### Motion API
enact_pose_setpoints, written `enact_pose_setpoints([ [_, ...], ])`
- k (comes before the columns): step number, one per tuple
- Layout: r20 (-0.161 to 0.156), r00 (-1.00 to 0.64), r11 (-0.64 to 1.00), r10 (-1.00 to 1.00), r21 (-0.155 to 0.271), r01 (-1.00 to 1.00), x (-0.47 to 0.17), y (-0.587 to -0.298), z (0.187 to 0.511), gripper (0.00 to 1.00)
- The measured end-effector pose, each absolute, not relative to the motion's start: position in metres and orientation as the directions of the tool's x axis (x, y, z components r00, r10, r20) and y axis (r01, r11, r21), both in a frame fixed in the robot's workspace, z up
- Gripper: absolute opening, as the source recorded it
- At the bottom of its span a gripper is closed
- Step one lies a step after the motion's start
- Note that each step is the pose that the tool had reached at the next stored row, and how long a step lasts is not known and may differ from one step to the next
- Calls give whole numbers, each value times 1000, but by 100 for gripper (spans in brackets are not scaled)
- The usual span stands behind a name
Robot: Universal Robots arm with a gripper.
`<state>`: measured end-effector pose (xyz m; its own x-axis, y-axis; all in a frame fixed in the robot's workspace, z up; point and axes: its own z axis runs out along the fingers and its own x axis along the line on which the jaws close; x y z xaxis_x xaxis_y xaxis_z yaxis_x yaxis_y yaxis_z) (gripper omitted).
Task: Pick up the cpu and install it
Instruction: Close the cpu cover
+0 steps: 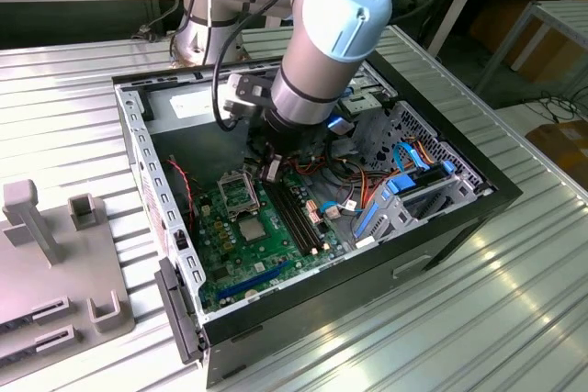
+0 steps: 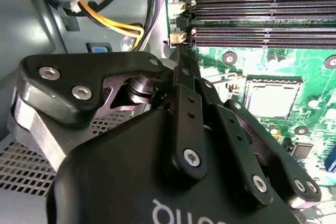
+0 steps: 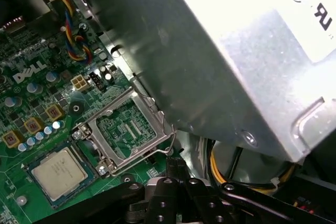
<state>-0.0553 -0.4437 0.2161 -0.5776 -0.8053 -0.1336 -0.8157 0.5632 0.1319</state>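
The cpu [image 3: 58, 170], a small square chip with a silvery top, lies flat in a dark-edged seat on the green motherboard [image 3: 31, 93]. It also shows in the second wrist view as the cpu [image 2: 271, 99] and in the exterior view as the cpu [image 1: 250, 227]. Beside it, the socket's metal frame [image 3: 126, 129] lies swung open, with green board showing through it. My gripper [image 3: 176, 165] hangs over the board's edge, past that frame and apart from the chip. Its black fingers [image 2: 181, 72] are pressed together with nothing seen between them. In the exterior view the gripper [image 1: 271, 172] is low inside the case.
The open computer case [image 1: 138, 149] rests on a ribbed metal table [image 1: 514, 300]. Long memory slots [image 2: 262, 22] run near the fingertips. A metal power-supply box [image 3: 220, 61] looms close. Cable bundles [image 2: 105, 19] and a blue-tabbed drive cage [image 1: 413, 195] crowd the exterior view's right. Grey fixtures [image 1: 55, 254] stand at its left.
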Motion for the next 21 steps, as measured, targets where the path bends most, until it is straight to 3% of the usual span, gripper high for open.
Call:
enact_pose_setpoints([
  [21, -134, -612, 598, -779, 132, -790, -63, -436, 211, 11],
])
